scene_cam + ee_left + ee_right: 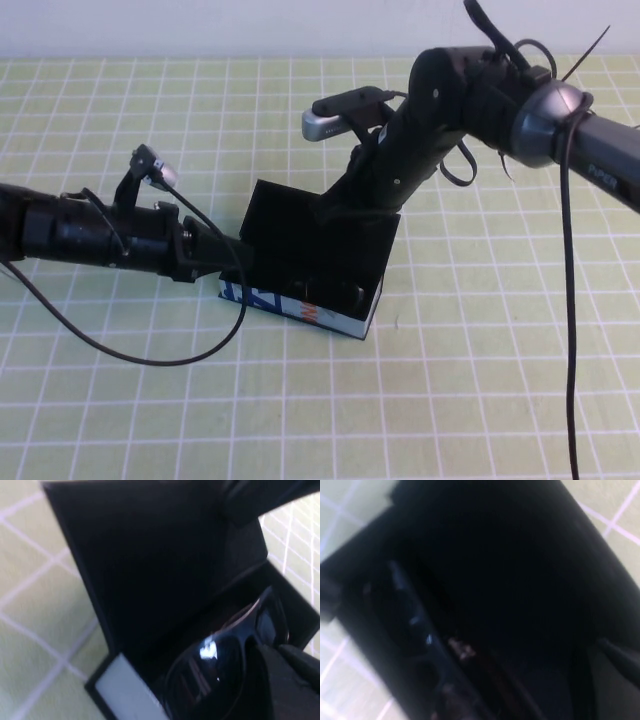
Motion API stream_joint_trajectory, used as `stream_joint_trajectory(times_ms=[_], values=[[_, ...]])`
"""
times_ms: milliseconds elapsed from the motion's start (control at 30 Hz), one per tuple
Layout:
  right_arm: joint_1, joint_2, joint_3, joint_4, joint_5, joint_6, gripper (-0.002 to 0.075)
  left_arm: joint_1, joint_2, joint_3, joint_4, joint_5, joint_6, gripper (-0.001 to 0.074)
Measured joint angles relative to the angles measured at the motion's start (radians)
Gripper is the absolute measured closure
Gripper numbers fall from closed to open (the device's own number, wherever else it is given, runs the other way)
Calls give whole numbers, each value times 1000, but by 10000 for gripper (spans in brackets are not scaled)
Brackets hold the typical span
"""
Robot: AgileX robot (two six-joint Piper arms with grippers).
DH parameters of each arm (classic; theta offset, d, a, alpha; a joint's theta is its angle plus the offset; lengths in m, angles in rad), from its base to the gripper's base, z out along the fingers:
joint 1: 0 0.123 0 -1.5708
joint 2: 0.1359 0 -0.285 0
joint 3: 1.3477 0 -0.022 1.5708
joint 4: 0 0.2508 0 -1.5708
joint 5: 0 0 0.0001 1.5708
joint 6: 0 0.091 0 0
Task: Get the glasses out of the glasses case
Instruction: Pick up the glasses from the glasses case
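The glasses case [345,322] lies mid-table, a black box with a light-blue printed front side, its flap lid [290,225] standing open toward the back. Inside lie the glasses [220,665], black-framed with dark lenses that catch a glint. My left gripper [238,262] reaches in from the left at the case's left end, close against the glasses [345,297]. Coming down from the upper right, my right gripper [340,210] is shut, its tip against the lid's far part. Whether it pinches the lid is hidden. The right wrist view shows mostly the dark lid [510,570].
The table is covered by a green cloth with a white grid [480,400]. Cables hang from both arms: one loops over the cloth at the front left [150,360], another drops along the right [572,300].
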Motion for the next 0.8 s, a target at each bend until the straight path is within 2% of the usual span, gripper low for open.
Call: stream_joint_trajectory(times_ms=[200,500,600,733,800], values=[[31,-17,-54,26,112,-88,742,0,-22,-46,0,6,-62,739],[137,-20,-66,40,207,-310,726,2,-22,-97,0,-21,-128,739],[149,-20,-66,38,210,-381,659,2,-22,-103,0,-21,-140,739],[149,-20,-66,0,199,-422,505,2,-22,-103,0,-21,-148,739],[149,-15,-66,-17,185,-436,455,2,-22,-103,0,-21,-148,739]])
